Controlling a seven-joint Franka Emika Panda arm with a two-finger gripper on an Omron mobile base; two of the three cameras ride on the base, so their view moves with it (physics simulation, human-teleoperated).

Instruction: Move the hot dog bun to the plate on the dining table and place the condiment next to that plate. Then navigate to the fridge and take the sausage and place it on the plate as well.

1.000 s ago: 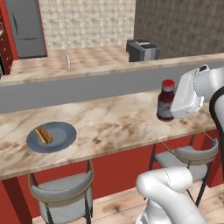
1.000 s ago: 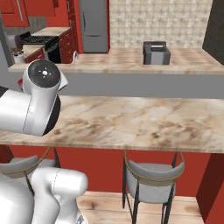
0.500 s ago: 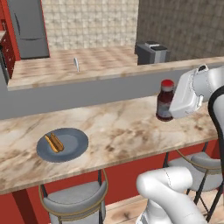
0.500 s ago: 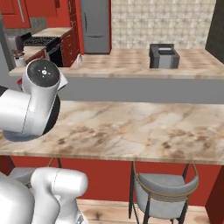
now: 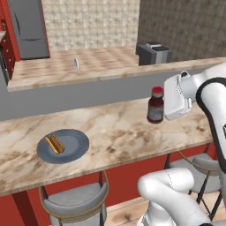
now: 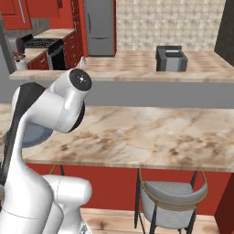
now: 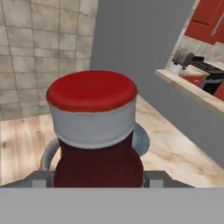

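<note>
- Marbled dining table (image 5: 119, 132) now fills mid-frame in the left base view; the scene has not shifted since a second ago (the base is standing still, only the arm moved, with the condiment).
- Hot dog bun (image 5: 54, 143) is seen lying on the plate (image 5: 76, 145) at lower left.
- Condiment (image 5: 156, 105) is held right of centre, clamped between the jaws of the gripper (image 5: 164, 106), well apart from the plate.
- The arm is reached in from the right edge, hand turned sideways.

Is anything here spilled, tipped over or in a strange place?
Nothing stands out. The bun lies on the plate, which sits flat on the table. The condiment is upright in the gripper, off to the plate's right, with no spill visible.
</note>
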